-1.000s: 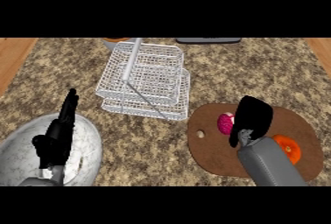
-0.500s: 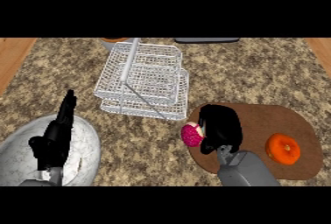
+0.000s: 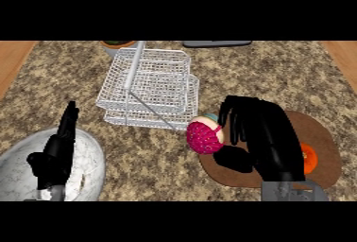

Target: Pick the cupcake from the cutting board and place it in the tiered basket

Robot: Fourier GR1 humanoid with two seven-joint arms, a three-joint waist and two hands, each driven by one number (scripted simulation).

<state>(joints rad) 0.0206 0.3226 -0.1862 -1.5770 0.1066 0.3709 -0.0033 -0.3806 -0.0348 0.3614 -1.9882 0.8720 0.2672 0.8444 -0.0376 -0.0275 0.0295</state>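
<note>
cupcake (image 3: 205,137) | pinched in right hand (image 3: 259,132) | at cutting board (image 3: 320,137) edge, beside tiered basket (image 3: 150,87) | left hand (image 3: 58,150) fingers straight

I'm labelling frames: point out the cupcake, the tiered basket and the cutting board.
cupcake (image 3: 203,138), head view, pink frosting.
tiered basket (image 3: 150,85), head view, upper wire tier.
cutting board (image 3: 322,137), head view, bare right edge.

At a granite counter (image 3: 279,80), the robot's right hand (image 3: 261,137) curls round a pink-frosted cupcake (image 3: 204,137) at the left edge of a brown cutting board (image 3: 324,142), near the white wire tiered basket (image 3: 150,90). An orange fruit (image 3: 311,158) lies on the board. The left hand (image 3: 55,151) rests, fingers up, over a marbled plate (image 3: 17,165).
</note>
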